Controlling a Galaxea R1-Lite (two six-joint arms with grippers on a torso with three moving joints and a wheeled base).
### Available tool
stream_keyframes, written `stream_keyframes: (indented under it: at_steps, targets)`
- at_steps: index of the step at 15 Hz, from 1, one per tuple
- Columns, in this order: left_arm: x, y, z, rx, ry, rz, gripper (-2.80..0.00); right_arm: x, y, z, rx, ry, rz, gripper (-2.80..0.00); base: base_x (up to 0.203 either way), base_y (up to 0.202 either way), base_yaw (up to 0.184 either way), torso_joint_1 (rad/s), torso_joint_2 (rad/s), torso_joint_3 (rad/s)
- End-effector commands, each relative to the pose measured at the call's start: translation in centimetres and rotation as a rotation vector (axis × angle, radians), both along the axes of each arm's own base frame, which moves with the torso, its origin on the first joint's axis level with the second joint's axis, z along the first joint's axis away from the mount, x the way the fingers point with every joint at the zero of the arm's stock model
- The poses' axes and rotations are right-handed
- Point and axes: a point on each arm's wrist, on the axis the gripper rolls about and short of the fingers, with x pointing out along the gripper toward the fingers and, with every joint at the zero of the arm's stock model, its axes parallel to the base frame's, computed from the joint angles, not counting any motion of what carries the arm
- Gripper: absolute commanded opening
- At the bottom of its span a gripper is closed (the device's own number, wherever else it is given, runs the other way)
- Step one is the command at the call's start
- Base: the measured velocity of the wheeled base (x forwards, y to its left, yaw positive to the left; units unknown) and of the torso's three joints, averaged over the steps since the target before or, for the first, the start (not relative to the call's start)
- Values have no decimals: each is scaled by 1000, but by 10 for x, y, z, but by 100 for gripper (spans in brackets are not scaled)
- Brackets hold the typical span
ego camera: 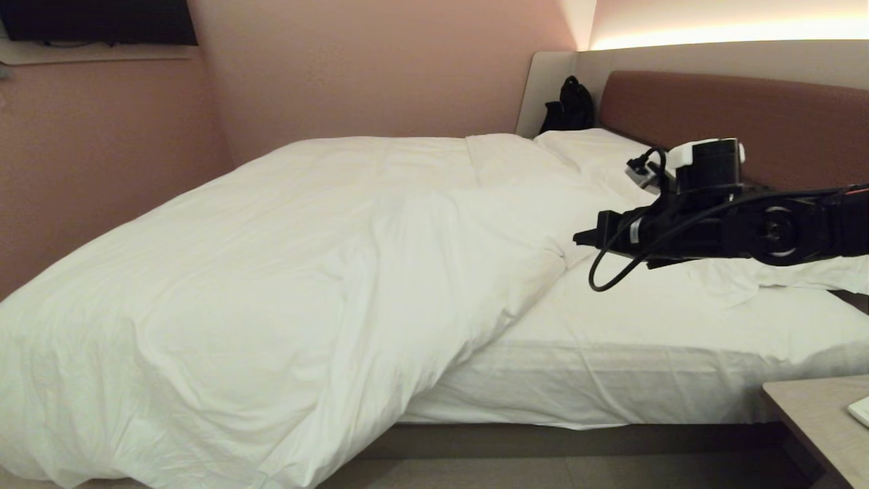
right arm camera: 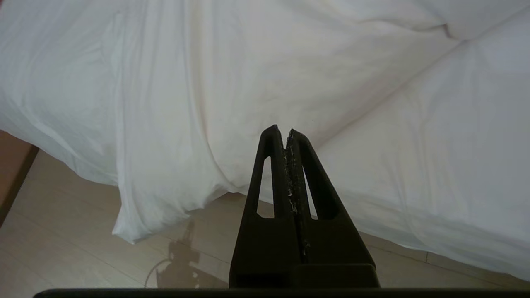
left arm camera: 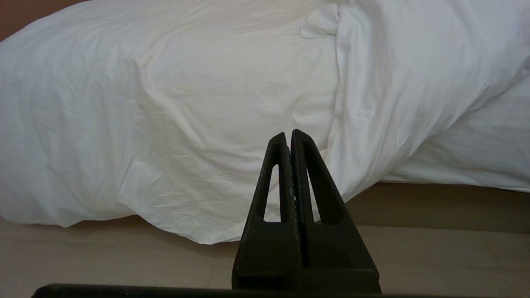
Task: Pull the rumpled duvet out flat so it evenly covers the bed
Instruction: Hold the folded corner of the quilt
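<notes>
The duvet (ego camera: pixel 271 272) lay bunched toward the foot of the bed (ego camera: pixel 611 435), with one flap spilling over the near side to the floor and its near edge folded back on a slant. That left the sheet (ego camera: pixel 652 326) bare near the pillows (ego camera: pixel 781 275) and headboard (ego camera: pixel 747 115). The right end effector (ego camera: pixel 582 238) hung above the bare sheet, just beside the folded edge, its fingers pressed together and holding nothing. The left end effector (left arm camera: pixel 290 136), also closed and empty, sat low, facing the hanging flap.

To do this step well, the right fingers probably needed to open before reaching the fold and then pinch the thick edge near its corner. A pull toward the headboard, kept low and slow, would likely stop the fabric slipping.
</notes>
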Motion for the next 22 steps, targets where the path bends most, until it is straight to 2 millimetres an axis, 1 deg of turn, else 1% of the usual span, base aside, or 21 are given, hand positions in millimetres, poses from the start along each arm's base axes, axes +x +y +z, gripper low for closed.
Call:
stream_keyframes:
  at_steps: [1, 3, 6, 9, 12, 13, 15, 20, 22]
  targets:
    - [0, 0, 0, -1, -1, 1, -280, 19, 10, -25, -13, 50, 8, -280, 0, 0, 0, 0, 0, 0]
    - [0, 0, 0, -1, -1, 1, -280, 34, 18, -37, -27, 59, -1, -280, 0, 0, 0, 0, 0, 0]
    - [0, 0, 0, -1, -2, 1, -280, 53, 28, -50, -29, 58, 9, -280, 0, 0, 0, 0, 0, 0]
    - [0, 0, 0, -1, 0, 1, -280, 75, 39, -81, -39, 93, 17, -280, 0, 0, 0, 0, 0, 0]
    - [0, 0, 0, 0, -1, 1, -280, 94, 45, -97, -49, 93, 5, -280, 0, 0, 0, 0, 0, 0]
    - [0, 0, 0, -2, -2, 1, -280, 96, 45, -100, -60, 92, -14, 0, 0, 0, 0, 0, 0, 0]
    - [0, 0, 0, 0, -1, 1, -280, 96, 48, -103, -69, 105, -15, 0, 0, 0, 0, 0, 0, 0]
    - [0, 0, 0, 0, -2, 1, -280, 100, 50, -93, -74, 117, -15, 0, 0, 0, 0, 0, 0, 0]
    - [0, 0, 0, -1, -2, 1, -280, 105, 50, -95, -103, 124, -55, 0, 0, 0, 0, 0, 0, 0]
